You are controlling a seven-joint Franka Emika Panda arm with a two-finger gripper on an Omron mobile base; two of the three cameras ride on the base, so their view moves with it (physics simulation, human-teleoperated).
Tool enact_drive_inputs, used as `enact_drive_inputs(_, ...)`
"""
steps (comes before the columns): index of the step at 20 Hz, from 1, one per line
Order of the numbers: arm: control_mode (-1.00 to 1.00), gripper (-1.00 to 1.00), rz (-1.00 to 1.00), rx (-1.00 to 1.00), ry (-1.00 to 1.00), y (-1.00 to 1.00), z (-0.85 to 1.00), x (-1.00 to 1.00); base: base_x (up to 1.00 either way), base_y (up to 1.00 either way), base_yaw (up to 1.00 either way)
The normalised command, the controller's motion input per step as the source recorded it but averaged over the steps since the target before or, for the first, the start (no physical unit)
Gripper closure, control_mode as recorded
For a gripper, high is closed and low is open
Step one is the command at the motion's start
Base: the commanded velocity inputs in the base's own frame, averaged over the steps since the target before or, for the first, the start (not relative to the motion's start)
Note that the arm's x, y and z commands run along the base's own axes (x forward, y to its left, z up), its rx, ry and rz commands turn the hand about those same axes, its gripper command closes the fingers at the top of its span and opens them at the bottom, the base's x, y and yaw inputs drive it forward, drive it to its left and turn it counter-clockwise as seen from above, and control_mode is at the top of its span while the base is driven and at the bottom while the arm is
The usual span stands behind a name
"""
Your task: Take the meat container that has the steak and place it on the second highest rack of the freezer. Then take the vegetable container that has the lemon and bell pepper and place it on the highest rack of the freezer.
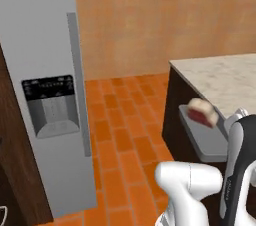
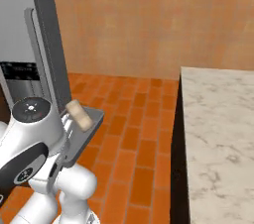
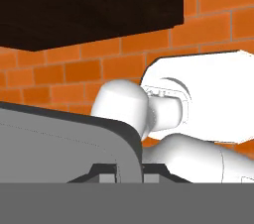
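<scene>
The hand (image 3: 128,171) is clamped on the rim of the meat container (image 1: 202,137), carried tilted in mid-air beside the table (image 1: 225,77) — the steak (image 1: 201,112) aboard — the freezer (image 1: 42,80) door open.

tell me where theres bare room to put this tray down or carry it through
The marble counter on the right is bare. The orange tile floor between the freezer and the counter's dark side is an open lane. It is crowded around the arm, where the gripper is shut on the tray carrying the steak.
</scene>
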Motion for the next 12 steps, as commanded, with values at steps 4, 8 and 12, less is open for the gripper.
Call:
enact_drive_inputs(4,1.00,1.00,0.00,0.00,0.00,0.00,0.00,0.00,1.00,0.09,-0.08)
enact_drive_inputs(8,1.00,1.00,0.00,0.00,0.00,0.00,0.00,0.00,1.00,-0.22,0.06)
enact_drive_inputs(12,1.00,1.00,0.00,0.00,0.00,0.00,0.00,0.00,1.00,-0.23,0.15)
